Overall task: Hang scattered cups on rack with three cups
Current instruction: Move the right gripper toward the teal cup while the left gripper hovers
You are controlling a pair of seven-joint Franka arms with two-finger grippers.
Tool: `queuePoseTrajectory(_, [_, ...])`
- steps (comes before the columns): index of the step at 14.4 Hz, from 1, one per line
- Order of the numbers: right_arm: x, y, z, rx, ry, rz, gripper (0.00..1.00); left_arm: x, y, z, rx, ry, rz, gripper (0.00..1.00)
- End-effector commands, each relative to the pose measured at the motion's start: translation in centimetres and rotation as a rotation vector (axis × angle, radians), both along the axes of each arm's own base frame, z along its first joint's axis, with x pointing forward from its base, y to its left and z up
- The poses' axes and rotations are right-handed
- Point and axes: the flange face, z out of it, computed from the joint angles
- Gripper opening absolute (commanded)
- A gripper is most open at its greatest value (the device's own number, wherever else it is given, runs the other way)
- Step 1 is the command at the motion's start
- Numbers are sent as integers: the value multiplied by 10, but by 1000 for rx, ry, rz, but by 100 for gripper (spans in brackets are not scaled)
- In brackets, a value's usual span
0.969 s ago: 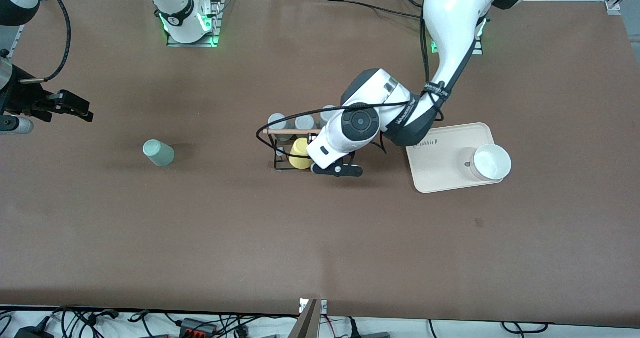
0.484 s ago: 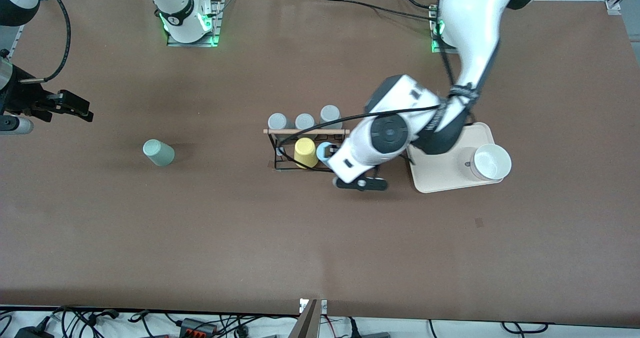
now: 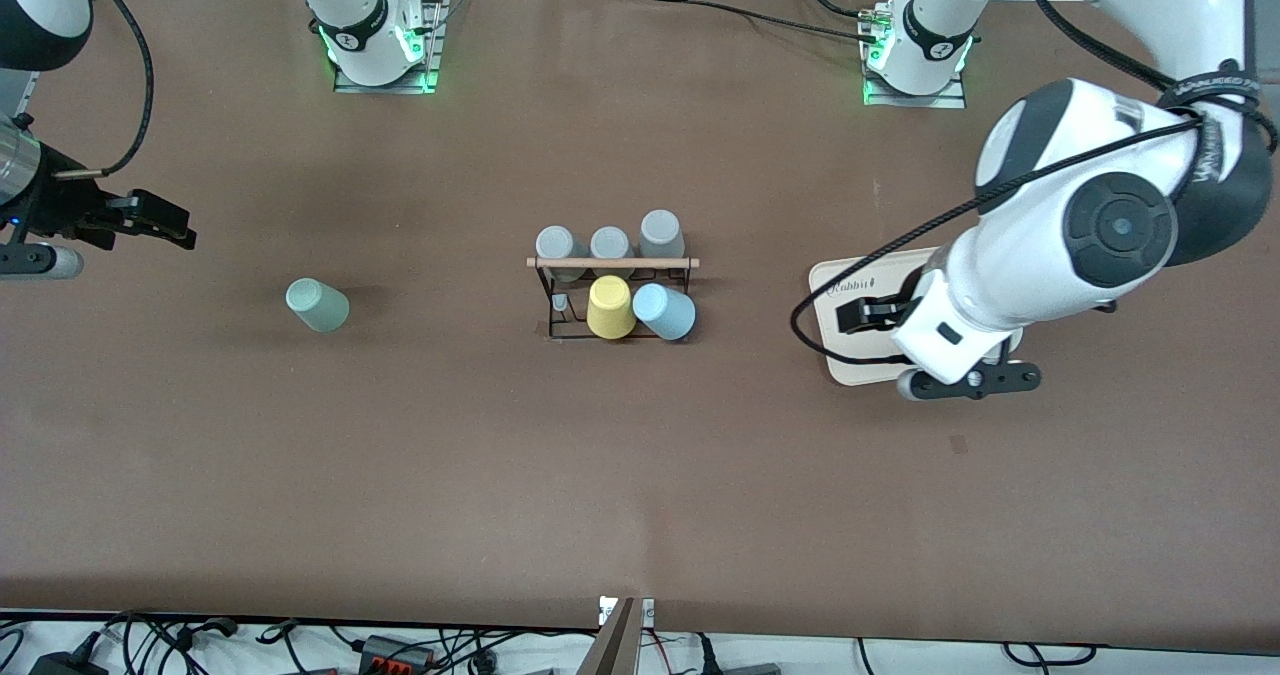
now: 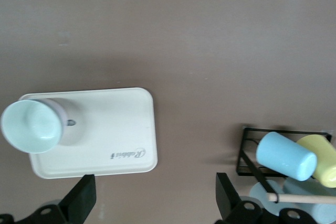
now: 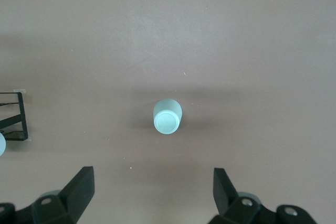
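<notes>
A: Start at the right arm's end. What's there?
B: Right gripper (image 3: 160, 220), up in the air over bare table (image 3: 400, 455), fingers spread wide, nothing in them. That arm has begun to move, slowly.
A: First cup?
B: Sage-green cup (image 3: 317, 305) mouth-down on the table, alone, well apart from the rack (image 3: 612, 265) toward the right arm's end. In the right wrist view it sits between the open fingers (image 5: 79, 190), far below them.
A: Rack?
B: Mid-table. Wooden rod across its top. Yellow cup (image 3: 609, 307) and light blue cup (image 3: 665, 311) on the side nearer the camera, touching each other, the blue one tilted. Three grey cups (image 3: 610, 243) in a row on the farther side.
A: Then?
B: Cream tray (image 3: 850, 285) marked "Rabbit", toward the left arm's end, with a white mug (image 4: 30, 126) on it.
A: Left gripper?
B: Left gripper (image 3: 872, 317) over the tray, released, empty.
</notes>
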Motion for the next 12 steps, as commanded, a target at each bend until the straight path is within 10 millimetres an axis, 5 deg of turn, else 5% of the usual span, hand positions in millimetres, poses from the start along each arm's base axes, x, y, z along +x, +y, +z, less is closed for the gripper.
queuePoseTrajectory(1, [7,4,-2,9,-7,1,100,-11,22,13,29,28,-18,100])
queuePoseTrajectory(2, [8,9,-7,6,3,11,100,-19,27,25,31,48,-16,100])
queuePoseTrajectory(4, [21,32,-48,-28,78,61,100,-29,31,32,43,86,-20,100])
queuePoseTrajectory(7, [28,20,-66,-22,100,52,100,-22,21,12,35,102,-34,100])
queuePoseTrajectory(12, [28,31,-74,-34,112,66,100,-29,16,32,21,74,-39,100])
